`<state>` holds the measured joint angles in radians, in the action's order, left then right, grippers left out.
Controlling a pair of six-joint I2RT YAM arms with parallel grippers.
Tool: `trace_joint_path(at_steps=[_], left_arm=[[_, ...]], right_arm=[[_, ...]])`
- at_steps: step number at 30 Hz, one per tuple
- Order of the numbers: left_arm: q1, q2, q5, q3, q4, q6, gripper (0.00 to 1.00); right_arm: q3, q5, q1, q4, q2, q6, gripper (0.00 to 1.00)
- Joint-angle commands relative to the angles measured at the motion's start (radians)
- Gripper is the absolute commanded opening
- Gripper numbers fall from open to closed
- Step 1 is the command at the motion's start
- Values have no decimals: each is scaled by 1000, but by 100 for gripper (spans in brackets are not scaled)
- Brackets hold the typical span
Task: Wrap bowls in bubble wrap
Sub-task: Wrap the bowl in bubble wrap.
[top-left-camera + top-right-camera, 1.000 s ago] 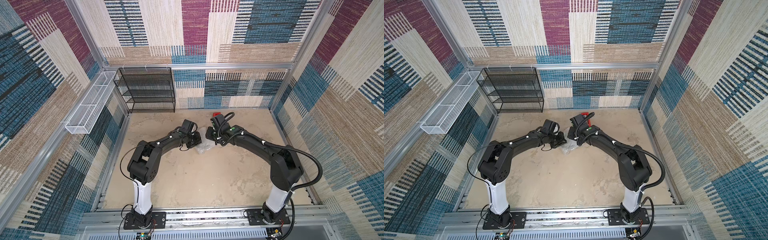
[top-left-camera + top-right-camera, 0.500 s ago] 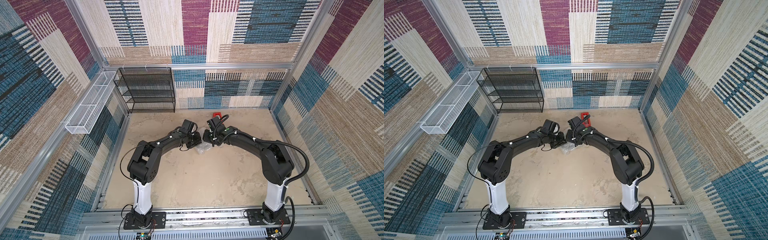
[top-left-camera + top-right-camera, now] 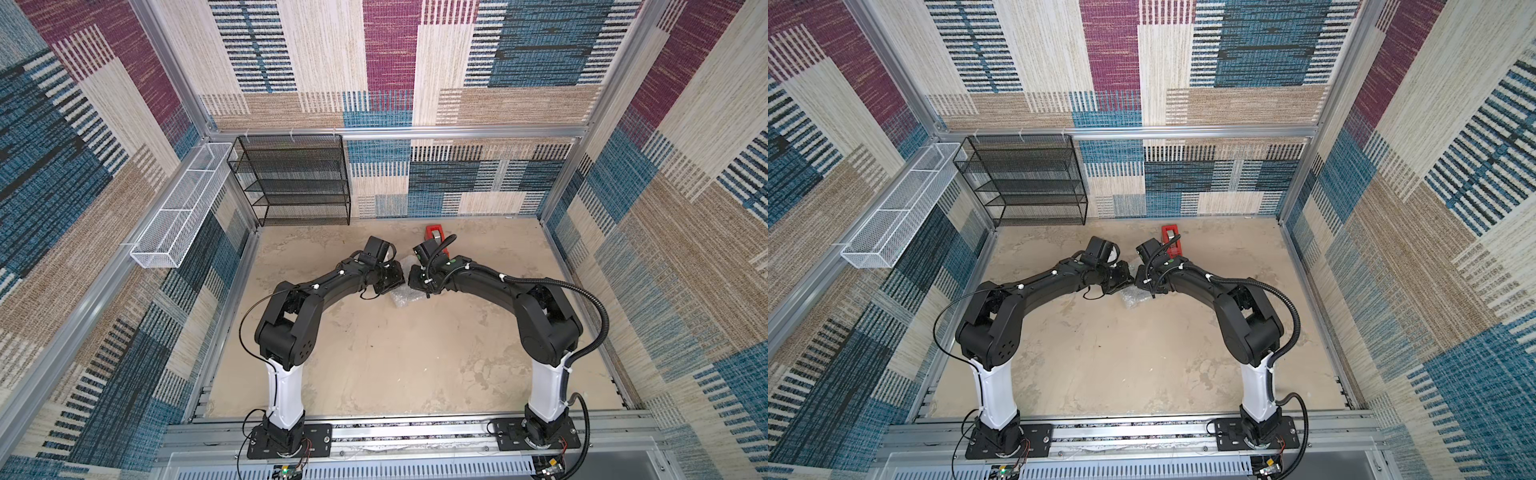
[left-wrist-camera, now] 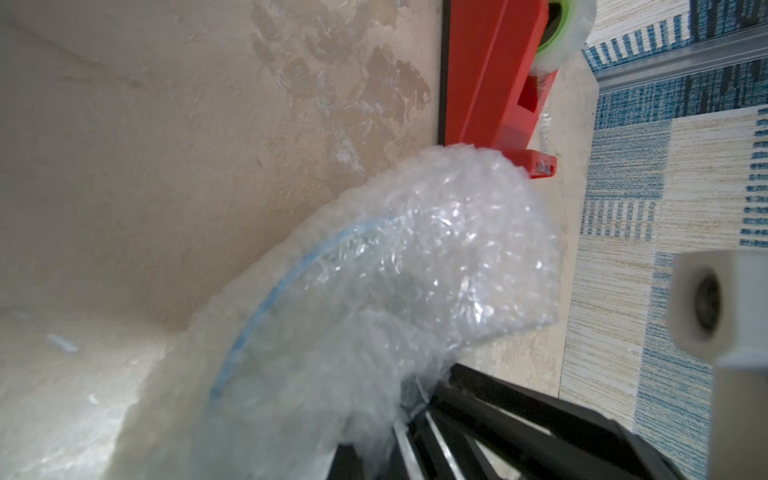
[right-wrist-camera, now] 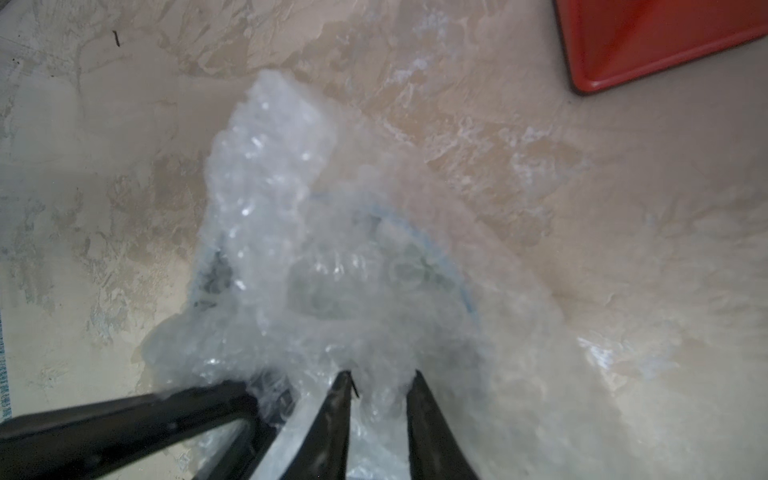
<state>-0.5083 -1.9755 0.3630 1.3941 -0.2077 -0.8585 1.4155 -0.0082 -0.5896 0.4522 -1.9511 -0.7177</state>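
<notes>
Clear wrap (image 3: 405,297) lies bunched over the bowl (image 5: 353,282), just beside the dispenser (image 3: 434,235) on its robot side. The right gripper (image 5: 380,378) has come down beside the left gripper (image 3: 394,282) over the bundle. Left gripper: fully closed, apparently pinching wrap. Right gripper: jaws narrowly apart, a wrap fold clamped between them. The bowl appears mostly covered, so the remaining step is judged to be closing the folds.

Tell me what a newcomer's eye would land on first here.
The black left arm and right arm meet nose to nose mid-table over a crumpled bubble wrap bundle. In the right wrist view, the bowl shows faintly through the wrap. Just behind the arms lies a red tape dispenser, and a black mesh shelf stands against the back wall.
</notes>
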Motion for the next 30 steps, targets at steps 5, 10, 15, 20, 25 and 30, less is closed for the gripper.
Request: trace_joint_path(at_steps=[5,10,15,20,25,30], left_arm=[[-4,-36,41,35,74,-46,0],[-7,-47,40,33,104,-68,3],[-13,-58,39,53,101,-68,5],[-21,-94,44,86,70,-53,8],[-25,-109,29,94,61,-52,8],[-30,-123,8,124,28,-40,11]], right_arm=[[-25,-55,-1,-40,1,-1,27],[-47,-95,-2,-67,8,-17,28],[-58,-101,-1,-75,32,-25,30],[-50,-100,1,-78,39,-26,32],[-50,-96,4,-73,53,-26,35],[-74,-105,18,-76,87,-29,37]])
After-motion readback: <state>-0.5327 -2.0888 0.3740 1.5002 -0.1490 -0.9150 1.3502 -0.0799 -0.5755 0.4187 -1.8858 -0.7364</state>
